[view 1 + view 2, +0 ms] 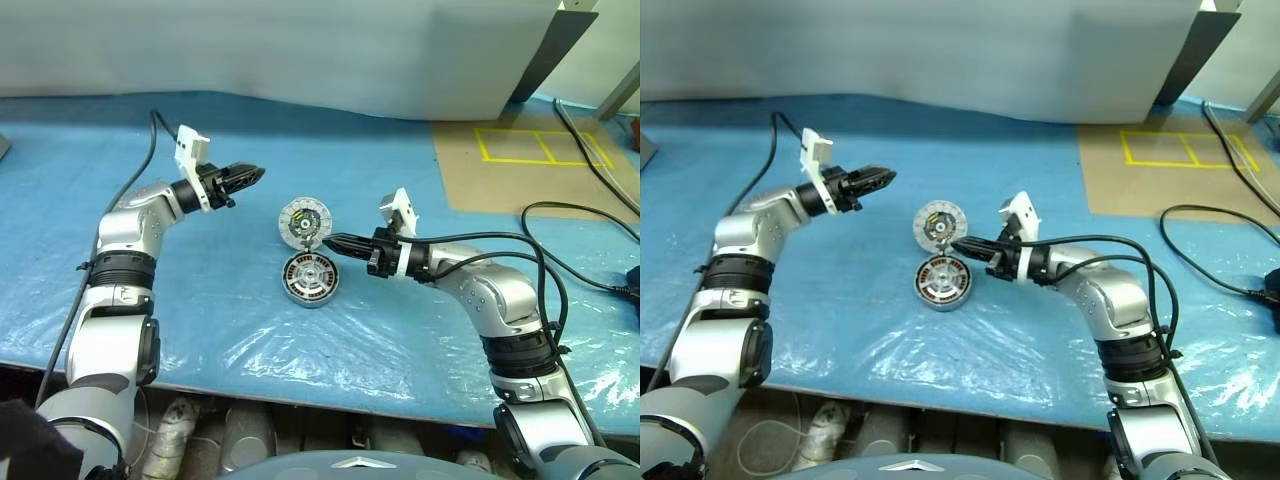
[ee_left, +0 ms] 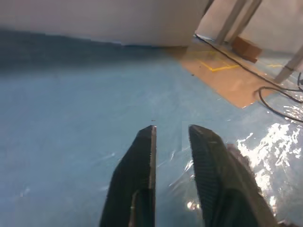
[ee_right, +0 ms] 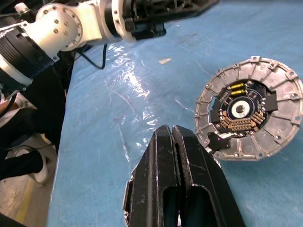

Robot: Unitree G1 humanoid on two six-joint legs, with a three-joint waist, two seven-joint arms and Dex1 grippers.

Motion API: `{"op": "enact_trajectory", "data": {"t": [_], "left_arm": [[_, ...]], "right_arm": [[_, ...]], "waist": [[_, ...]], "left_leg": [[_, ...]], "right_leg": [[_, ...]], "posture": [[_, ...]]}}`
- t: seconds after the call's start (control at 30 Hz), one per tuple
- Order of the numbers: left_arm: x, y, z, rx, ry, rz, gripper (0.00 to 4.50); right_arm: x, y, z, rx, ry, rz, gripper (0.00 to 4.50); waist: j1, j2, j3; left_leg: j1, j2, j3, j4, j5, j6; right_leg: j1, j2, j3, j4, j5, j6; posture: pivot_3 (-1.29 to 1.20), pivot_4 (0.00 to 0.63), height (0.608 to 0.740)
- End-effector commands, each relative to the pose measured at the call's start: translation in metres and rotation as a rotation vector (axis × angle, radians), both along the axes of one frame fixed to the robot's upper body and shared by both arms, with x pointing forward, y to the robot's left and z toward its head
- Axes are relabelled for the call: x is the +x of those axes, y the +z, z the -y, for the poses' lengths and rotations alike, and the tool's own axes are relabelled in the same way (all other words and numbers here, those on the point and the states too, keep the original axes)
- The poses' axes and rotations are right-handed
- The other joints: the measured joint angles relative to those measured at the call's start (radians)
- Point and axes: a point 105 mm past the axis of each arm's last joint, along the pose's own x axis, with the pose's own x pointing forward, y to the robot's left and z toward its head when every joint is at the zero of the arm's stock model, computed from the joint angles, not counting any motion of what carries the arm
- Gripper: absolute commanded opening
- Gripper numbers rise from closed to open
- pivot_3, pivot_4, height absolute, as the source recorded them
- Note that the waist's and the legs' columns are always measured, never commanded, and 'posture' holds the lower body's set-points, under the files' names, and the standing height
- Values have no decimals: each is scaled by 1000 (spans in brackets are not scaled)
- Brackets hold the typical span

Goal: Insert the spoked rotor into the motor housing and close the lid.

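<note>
At the centre of the head views the motor housing (image 1: 311,278) lies on the blue plastic-covered counter (image 1: 400,180), its open face up with the spoked rotor (image 1: 312,272) seated inside it. The lid (image 1: 304,222) stands tilted up just above the housing in the frame, joined at its edge, its inner face with dark centre and pale segmented rim showing. The right claw (image 1: 330,241) comes in from the right, fingers pressed together and empty, its tip just beside the lid's lower right edge. The left claw (image 1: 252,175) hovers at upper left of centre, well apart from the housing, its fingers (image 2: 139,156) a narrow gap apart with nothing between them. Black cables (image 1: 575,215) lie at the right.
</note>
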Motion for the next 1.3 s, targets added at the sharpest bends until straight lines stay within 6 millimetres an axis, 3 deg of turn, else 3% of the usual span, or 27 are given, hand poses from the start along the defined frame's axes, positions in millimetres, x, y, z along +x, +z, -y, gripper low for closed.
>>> {"op": "enact_trajectory", "data": {"t": [0.03, 0.17, 0.3, 0.47, 0.63, 0.77, 1.0, 1.3], "left_arm": [[-4, -23, 16, 45, -99, -47, 43], [-3, -41, 34, 61, -137, -105, 43], [3, -45, 47, 44, -119, -129, 43], [11, -30, 66, 4, -118, -94, 43], [-1, -26, 94, 48, -290, -44, 43], [-2, 1, 106, 24, -368, 31, 43], [-24, 9, 124, 122, -618, 130, 43], [-65, -21, 140, 273, -945, 183, 43]], "right_arm": [[-8, 10, 4, 5, 0, 35, 0], [-14, 11, 15, -25, -16, 42, 0], [-14, 15, 24, -30, -56, 46, 0], [-23, 12, 31, -51, -83, 34, 0], [-27, 16, 37, -53, -103, 36, 0], [-29, 20, 42, -54, -119, 39, 0], [-27, 47, 64, -1, -178, 88, 0], [-18, 64, 92, -28, -278, 147, 0]], "waist": [[6, 0, 0], [18, -3, 2], [21, -4, 2], [23, -5, 3], [23, -5, 3], [25, -5, 3], [27, -5, 3], [25, -5, 3]], "left_leg": [[0, 0, 0, 0, 0, 0], [-1, 0, -1, -1, 0, 0], [-1, 0, -1, -1, 0, 0], [-2, 0, -2, -1, 0, 0], [-2, -1, -2, -2, 0, 0], [-2, -1, -2, -2, 0, 0], [-3, -1, -2, -3, 0, 0], [-2, -1, -2, -3, 0, 0]], "right_leg": [[0, 0, 0, 0, 0, 0], [0, 0, -1, -1, 3, 5], [0, 0, -1, -2, 3, 6], [1, 0, -1, -3, 4, 6], [1, 0, -1, -4, 5, 8], [2, 0, -1, -7, 5, 9], [2, 0, -1, -8, 6, 9], [2, 0, -1, -8, 6, 9]], "posture": [[0, 150, 740], [0, 150, 740], [0, 150, 740], [0, 150, 740], [0, 150, 740], [0, 150, 740], [0, 150, 740], [0, 150, 740]]}}
